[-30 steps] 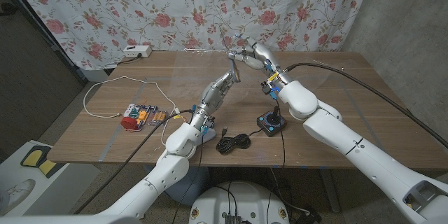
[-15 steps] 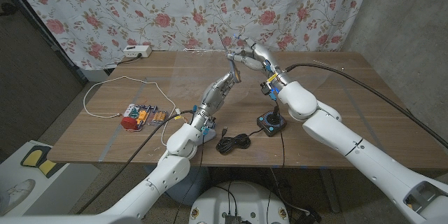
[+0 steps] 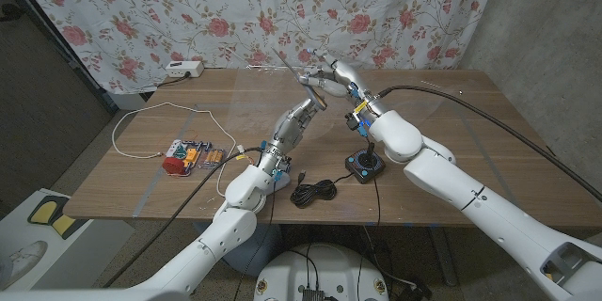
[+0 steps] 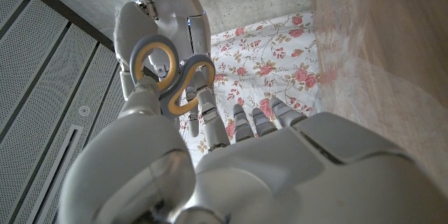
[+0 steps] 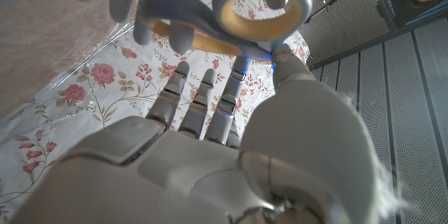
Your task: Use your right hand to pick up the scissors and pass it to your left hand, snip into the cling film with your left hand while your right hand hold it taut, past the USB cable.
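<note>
The scissors (image 3: pixel 303 73), with grey handles lined in yellow, hang above the far middle of the table, blades slanting up and to the left. My right hand (image 3: pixel 331 79) grips them by the handles (image 5: pixel 231 10). My left hand (image 3: pixel 303 116) reaches up from below with its fingers spread; in the left wrist view its thumb touches one handle loop (image 4: pixel 155 59). I cannot tell whether the thumb is inside the loop. Clear cling film (image 3: pixel 256 70) lies over the wooden table (image 3: pixel 451 113). The coiled black USB cable (image 3: pixel 315 191) lies near the front edge.
A black joystick (image 3: pixel 365 166) stands right of the USB cable. A red and yellow tool kit (image 3: pixel 188 157) and a loop of white cable (image 3: pixel 141 124) lie at the left. A white power strip (image 3: pixel 183 69) sits at the back left, before a floral curtain.
My right hand has shifted a little to the left and turned the scissors, so the blades now lean further left. My left hand has stayed just under the handles.
</note>
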Motion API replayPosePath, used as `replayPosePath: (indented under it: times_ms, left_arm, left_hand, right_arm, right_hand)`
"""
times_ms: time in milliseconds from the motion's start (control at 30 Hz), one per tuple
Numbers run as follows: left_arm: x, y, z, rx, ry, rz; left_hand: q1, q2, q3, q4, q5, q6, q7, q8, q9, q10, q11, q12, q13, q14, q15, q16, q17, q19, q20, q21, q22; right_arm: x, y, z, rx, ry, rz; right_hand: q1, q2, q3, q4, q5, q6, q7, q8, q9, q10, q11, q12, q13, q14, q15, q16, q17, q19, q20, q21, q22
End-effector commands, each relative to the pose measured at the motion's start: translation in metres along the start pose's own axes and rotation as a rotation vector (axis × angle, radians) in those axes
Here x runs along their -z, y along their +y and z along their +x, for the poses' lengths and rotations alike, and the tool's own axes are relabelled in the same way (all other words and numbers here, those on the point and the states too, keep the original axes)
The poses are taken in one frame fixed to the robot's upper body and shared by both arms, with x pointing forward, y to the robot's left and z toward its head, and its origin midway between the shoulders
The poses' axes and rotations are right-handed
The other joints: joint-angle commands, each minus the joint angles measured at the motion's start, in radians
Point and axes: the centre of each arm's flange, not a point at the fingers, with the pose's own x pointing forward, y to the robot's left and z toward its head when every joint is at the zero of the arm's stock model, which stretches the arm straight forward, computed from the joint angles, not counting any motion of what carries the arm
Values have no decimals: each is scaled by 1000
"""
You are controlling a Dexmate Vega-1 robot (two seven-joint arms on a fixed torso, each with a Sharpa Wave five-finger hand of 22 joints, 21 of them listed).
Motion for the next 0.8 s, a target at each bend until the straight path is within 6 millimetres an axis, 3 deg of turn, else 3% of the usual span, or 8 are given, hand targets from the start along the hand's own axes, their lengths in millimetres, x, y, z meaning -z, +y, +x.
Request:
replayPosePath:
  times_ms: [33, 367, 800]
  left_arm:
    - [3, -2, -4, -3, 9, 10]
    - [4, -4, -7, -27, 1, 20]
    - [0, -10, -5, -69, -21, 47]
  left_hand:
    - [16, 10, 9, -6, 5, 2, 7, 0, 5, 2, 5, 1, 1, 0, 2, 8, 2, 5, 4, 6, 5]
    - [26, 13, 12, -10, 2, 12, 7, 3, 5, 6, 4, 2, 1, 6, 1, 10, 2, 9, 3, 7, 5]
    - [37, 18, 13, -13, -2, 23, 2, 5, 6, 25, 5, 9, 1, 32, -8, 16, 2, 24, -2, 11, 5]
  right_arm:
    - [1, 0, 3, 9, 8, 4]
    - [-1, -7, -1, 47, 12, 4]
    - [0, -1, -2, 26, 14, 3]
  right_hand:
    - [1, 14, -4, 0, 6, 13, -3, 4, 2, 17, -20, 6, 5, 4, -98, -2, 5, -5, 1, -2, 1]
    - [-1, 13, -4, 0, 7, 14, -4, 4, 2, 16, -21, 6, 4, 3, -99, -5, 4, -9, 4, -2, 1]
    - [-3, 13, -3, 0, 9, 19, -7, 4, 2, 16, -20, 7, 4, 3, -98, -8, 3, -14, 10, -3, 1]
